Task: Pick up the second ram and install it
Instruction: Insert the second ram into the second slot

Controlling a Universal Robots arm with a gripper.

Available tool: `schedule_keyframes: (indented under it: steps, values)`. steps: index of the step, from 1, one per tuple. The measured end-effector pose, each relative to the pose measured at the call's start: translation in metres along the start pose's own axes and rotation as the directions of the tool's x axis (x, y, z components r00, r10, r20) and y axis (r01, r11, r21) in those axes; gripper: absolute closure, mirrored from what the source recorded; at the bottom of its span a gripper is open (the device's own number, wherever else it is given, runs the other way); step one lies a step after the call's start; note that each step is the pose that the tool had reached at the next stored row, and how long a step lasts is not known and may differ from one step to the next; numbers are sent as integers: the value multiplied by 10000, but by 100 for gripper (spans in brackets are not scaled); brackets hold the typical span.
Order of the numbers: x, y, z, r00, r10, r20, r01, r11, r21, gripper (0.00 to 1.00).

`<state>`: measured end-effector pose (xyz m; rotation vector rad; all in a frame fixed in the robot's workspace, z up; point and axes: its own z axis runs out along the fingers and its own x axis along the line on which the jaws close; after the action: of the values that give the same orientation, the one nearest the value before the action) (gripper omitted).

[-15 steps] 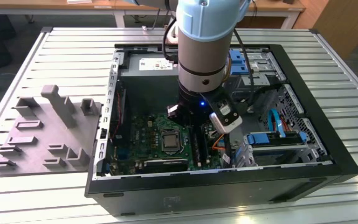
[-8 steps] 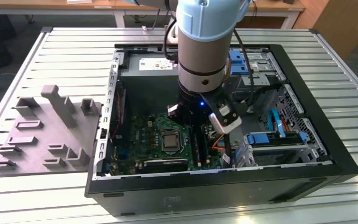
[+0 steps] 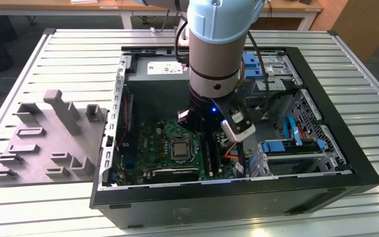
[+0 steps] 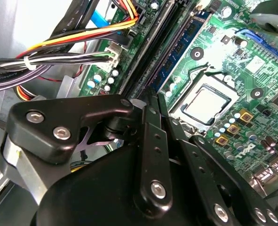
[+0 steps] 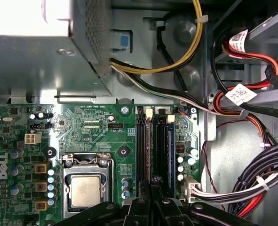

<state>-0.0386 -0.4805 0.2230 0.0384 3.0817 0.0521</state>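
The second ram is a thin dark-blue stick standing on edge along the black slots of the green board. In the second wrist view the second ram runs straight in between my black fingertips. My gripper is low over the slots, beside the processor socket, with its jaws drawn close on the stick. In the exterior view the gripper reaches down inside the open computer case, and the arm hides its tips. Whether the stick is fully seated cannot be told.
A metal power supply box sits behind the board. Coloured cable bundles run close beside the slots. A drive cage with blue rails stands at the exterior view's right. A grey fixture block lies on the slatted table outside the case.
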Motion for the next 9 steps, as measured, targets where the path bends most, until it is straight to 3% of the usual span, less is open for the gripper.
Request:
schedule_keyframes:
  steps: [9]
  values:
    - [0,-1,14,10000,23,0,-23,10000,5,87]
